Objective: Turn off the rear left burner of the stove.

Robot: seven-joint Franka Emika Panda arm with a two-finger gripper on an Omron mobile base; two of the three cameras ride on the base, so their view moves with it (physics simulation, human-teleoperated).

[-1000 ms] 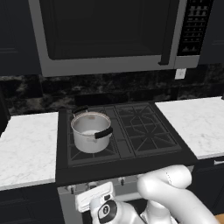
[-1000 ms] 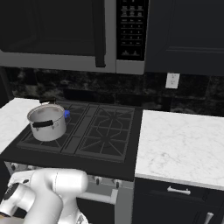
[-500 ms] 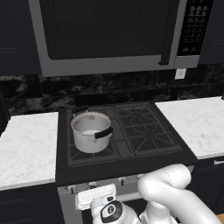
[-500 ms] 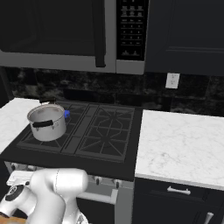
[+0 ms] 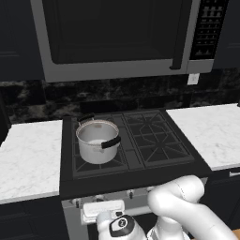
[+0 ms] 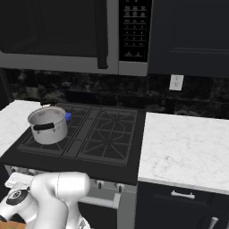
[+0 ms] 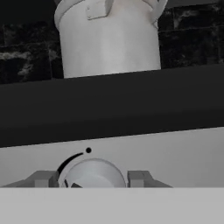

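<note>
From the hand camera I see my two-finger gripper (image 7: 92, 178) set around a small round steel knob (image 7: 95, 174) on the stove's front panel, one dark fingertip on each side; the jaws stand part-way apart, and I cannot tell whether the pads actually touch it. The white arm's hand (image 5: 121, 226) sits low in front of the black gas stove (image 5: 133, 176) at its left end. Beyond the knob row, a steel pot with black handles (image 5: 97, 140) stands on the front left grate. The rear left burner (image 6: 75, 112) lies just behind the pot (partly hidden by it). Farthest back hangs a steel-framed microwave (image 5: 122, 37).
</note>
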